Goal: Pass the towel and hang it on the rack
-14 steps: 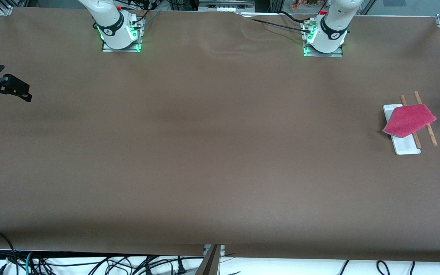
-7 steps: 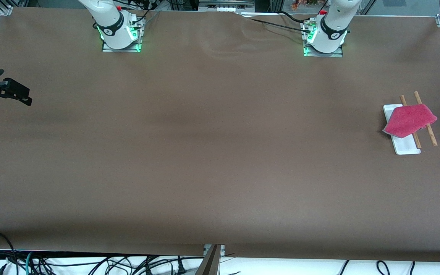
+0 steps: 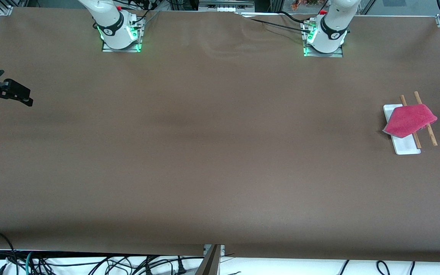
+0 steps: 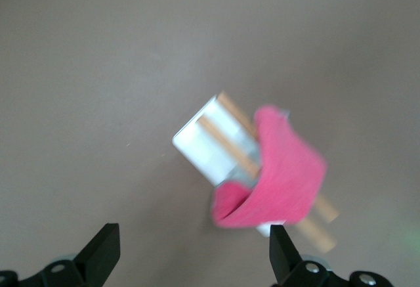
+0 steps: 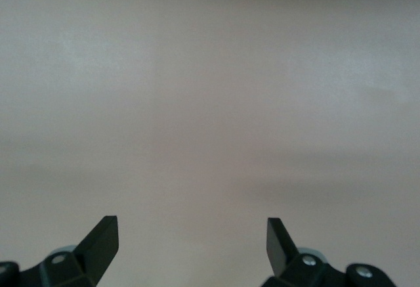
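The pink-red towel [image 3: 409, 120] lies draped over the two wooden rods of the rack [image 3: 406, 147], which stands on its white base at the left arm's end of the table. In the left wrist view the towel [image 4: 289, 169] hangs folded across the rack [image 4: 203, 148]. My left gripper [image 4: 192, 241] is open and empty, up in the air over the table beside the rack; it is out of the front view. My right gripper [image 3: 21, 95] is open and empty over the bare table at the right arm's end, and shows the same in its wrist view [image 5: 190, 228].
The two arm bases [image 3: 120, 34] stand along the table edge farthest from the front camera. Brown table cover [image 3: 220, 152] spreads between the grippers. Cables hang below the near table edge [image 3: 90, 263].
The left gripper's tips, seen at the front view's edge near the rack one second ago, have left that view. The right gripper shifted slightly. The towel and rack have not moved.
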{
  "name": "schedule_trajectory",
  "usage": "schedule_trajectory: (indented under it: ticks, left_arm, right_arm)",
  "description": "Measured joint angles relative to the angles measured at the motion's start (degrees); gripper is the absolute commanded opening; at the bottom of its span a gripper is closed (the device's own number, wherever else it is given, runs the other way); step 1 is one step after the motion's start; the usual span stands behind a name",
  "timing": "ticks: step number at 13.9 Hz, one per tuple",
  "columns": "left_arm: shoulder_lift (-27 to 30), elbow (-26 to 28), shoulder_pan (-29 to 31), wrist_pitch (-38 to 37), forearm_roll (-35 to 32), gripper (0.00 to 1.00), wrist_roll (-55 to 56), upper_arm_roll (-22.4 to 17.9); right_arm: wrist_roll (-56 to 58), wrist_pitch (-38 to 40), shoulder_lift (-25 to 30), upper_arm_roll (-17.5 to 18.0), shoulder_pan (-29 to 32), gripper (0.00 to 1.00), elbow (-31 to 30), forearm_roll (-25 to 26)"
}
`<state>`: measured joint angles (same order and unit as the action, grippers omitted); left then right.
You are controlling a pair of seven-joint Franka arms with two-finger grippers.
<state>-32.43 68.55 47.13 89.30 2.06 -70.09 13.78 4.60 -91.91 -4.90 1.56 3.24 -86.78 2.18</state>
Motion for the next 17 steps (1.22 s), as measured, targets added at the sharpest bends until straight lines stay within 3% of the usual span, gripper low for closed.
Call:
schedule_trajectory:
  ticks: [3, 8, 13, 17]
  left_arm:
    - [4.3, 0.3, -7.5, -5.3, -2.1, 1.00, 17.0, 0.2]
    - [7.7, 3.4, -16.2, -7.5, -2.6, 1.00, 35.4, 0.2]
    - [9.5, 4.7, -20.5, -8.7, -2.6, 1.00, 45.4, 0.7]
    - [14.6, 11.4, -23.8, -5.5, -2.6, 1.00, 50.2, -0.2]
  right_arm:
    - [0.0, 0.0, 0.0, 0.0, 0.0, 1.00, 0.0, 0.0]
    - [0.1, 0.0, 0.0, 0.0, -0.1, 1.00, 0.1, -0.1]
    - [0.1, 0.0, 0.0, 0.0, -0.1, 1.00, 0.1, -0.1]
    - [0.1, 0.0, 0.0, 0.0, -0.1, 1.00, 0.1, -0.1]
